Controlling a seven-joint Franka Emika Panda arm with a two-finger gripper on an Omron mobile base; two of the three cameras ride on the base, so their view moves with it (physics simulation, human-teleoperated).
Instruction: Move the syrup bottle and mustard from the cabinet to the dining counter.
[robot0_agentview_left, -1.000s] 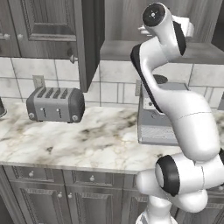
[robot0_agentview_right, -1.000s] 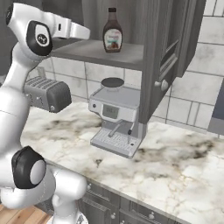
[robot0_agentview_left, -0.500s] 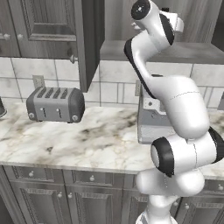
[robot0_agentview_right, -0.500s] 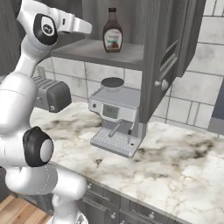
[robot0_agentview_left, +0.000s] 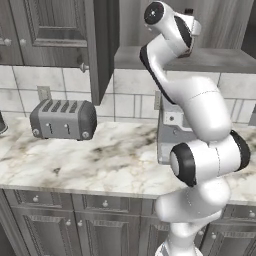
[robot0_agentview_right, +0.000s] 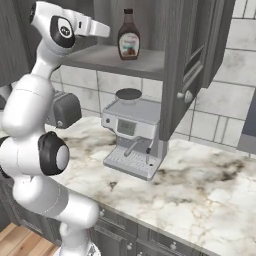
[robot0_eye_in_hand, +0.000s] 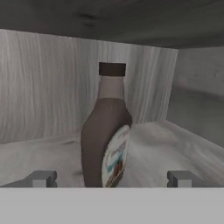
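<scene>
The syrup bottle (robot0_agentview_right: 128, 41) stands upright on the grey shelf of the open cabinet (robot0_agentview_right: 107, 58), dark brown with a dark cap and a pale label. My gripper (robot0_agentview_right: 102, 30) reaches in from the left at shelf height, a short way from the bottle. In the hand view the syrup bottle (robot0_eye_in_hand: 107, 140) stands close ahead and centred. My gripper (robot0_eye_in_hand: 112, 179) is open, with its fingertips (robot0_eye_in_hand: 41, 178) spread wide to either side and not touching the bottle. The mustard and the dining counter are out of view.
An open cabinet door (robot0_agentview_right: 192, 65) hangs to the right of the shelf, another door (robot0_agentview_left: 102, 45) to the left. Below on the marble counter (robot0_agentview_right: 200, 185) sit a coffee machine (robot0_agentview_right: 132, 132) and a toaster (robot0_agentview_left: 63, 119).
The arm has stretched further into the cabinet, bringing the hand closer to the syrup bottle. The bottle has not moved.
</scene>
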